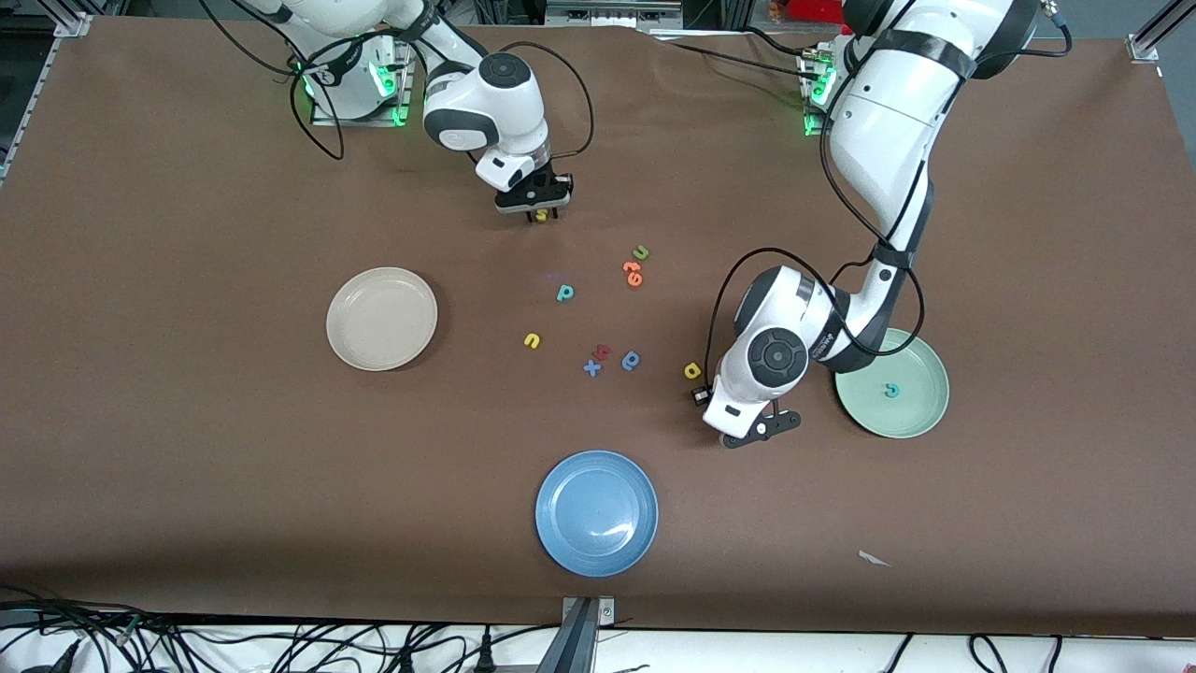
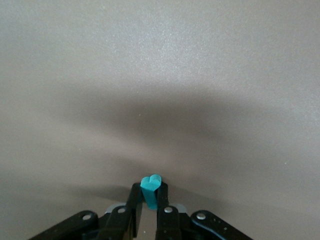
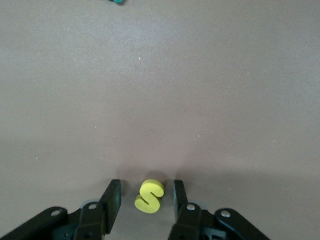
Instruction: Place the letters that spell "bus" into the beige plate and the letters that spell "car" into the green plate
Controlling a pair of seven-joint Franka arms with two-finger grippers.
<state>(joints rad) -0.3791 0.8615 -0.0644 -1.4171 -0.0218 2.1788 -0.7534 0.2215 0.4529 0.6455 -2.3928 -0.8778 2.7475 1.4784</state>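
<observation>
Two grips need your care. The beige plate (image 1: pixel 334 322) holds nothing. The right gripper (image 1: pixel 541 213) (image 3: pixel 147 192) is down at the worktop near its own base. Its jaws are released and straddle the yellow s (image 3: pixel 149 196) without touching it. Keep the s centred as you close, then lift straight up. The left gripper (image 1: pixel 761 430) (image 2: pixel 150 192), just beside the green plate (image 1: pixel 939 388), has its jaws clenched on a teal r (image 2: pixel 150 187). Carry it over and release it low, beside the c (image 1: pixel 893 390). No brand or label is readable.

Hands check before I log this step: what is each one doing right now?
Left hand: shut on a teal letter, low over the table near the green plate.
Right hand: open around the yellow s, not gripping it.
</observation>
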